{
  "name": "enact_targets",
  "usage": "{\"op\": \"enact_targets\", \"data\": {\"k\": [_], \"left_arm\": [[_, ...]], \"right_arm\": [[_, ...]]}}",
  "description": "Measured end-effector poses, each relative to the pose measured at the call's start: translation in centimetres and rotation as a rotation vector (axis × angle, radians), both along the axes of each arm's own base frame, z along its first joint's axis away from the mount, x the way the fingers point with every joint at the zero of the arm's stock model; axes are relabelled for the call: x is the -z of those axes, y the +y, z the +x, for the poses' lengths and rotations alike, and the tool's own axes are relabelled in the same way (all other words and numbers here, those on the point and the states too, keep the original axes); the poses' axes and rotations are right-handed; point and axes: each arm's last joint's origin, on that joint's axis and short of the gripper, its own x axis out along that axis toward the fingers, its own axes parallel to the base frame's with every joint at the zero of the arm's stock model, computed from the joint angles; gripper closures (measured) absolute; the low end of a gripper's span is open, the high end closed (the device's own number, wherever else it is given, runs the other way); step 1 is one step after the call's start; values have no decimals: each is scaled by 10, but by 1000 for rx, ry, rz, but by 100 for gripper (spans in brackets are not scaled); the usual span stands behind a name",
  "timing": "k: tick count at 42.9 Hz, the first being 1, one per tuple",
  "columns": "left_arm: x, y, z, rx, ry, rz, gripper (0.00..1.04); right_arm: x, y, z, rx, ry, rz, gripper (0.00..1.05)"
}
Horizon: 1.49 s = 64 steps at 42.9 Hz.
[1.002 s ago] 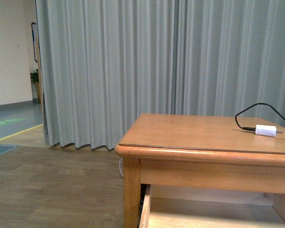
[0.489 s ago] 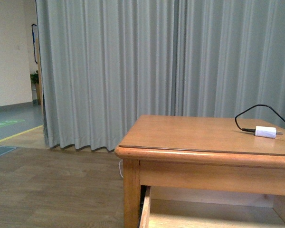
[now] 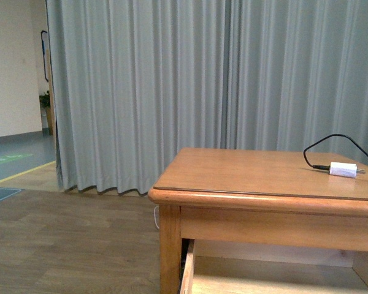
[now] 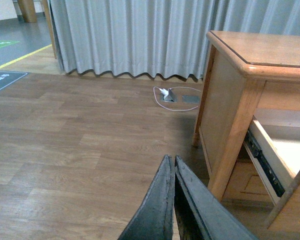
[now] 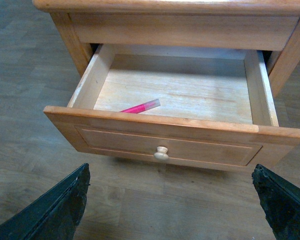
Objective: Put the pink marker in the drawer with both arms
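**Pink marker in the open drawer, both grippers empty**

Nearest the right wrist camera, the right gripper [image 5: 171,172] hangs with its black jaws spread wide. Nothing is between them, and it faces the drawer front. In the left wrist view, the left gripper [image 4: 172,160] has its jaws pressed flat together on nothing. It hovers over the wood floor [image 4: 80,150], beside the cabinet [image 4: 230,100] and apart from it.

Just beyond the right gripper, the drawer [image 5: 165,142] is pulled well out, with a round knob [image 5: 161,153] in the middle of its front panel. The pink marker [image 5: 141,106] lies flat and angled on the pale drawer bottom. It is close behind the front panel, nearer one side wall than the other, and the front rim hides its lower end.

Farther off in the front view, a white adapter [image 3: 343,169] with a black cable lies on the cabinet top towards the right. A grey curtain [image 3: 172,92] hangs behind everything.

The placing step looks done. What seems left is closing the drawer. That would call for setting a gripper squarely against the front panel near the knob and pushing straight in.
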Motion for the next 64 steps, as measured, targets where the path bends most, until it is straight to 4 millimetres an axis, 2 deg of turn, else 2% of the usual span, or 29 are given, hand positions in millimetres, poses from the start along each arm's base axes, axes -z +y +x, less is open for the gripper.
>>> {"op": "enact_targets", "data": {"k": [24,30,54,57,61,64], "left_arm": [[1,0,-10,0,-1,0,101],[4,0,-21,1,8,1,101],[3,0,-21,1,4,2,101],[3,0,-21,1,4,1,93],[3,0,-21,1,4,2,79],[3,0,-21,1,4,2,68]], "right_arm": [[0,0,0,0,0,0,8],[0,0,0,0,0,0,8],[0,0,0,0,0,0,8],[0,0,0,3,-2,-5,8],[0,1,1,124,-75,-133,8],[4,-1,1,185,-52,-235,8]]}}
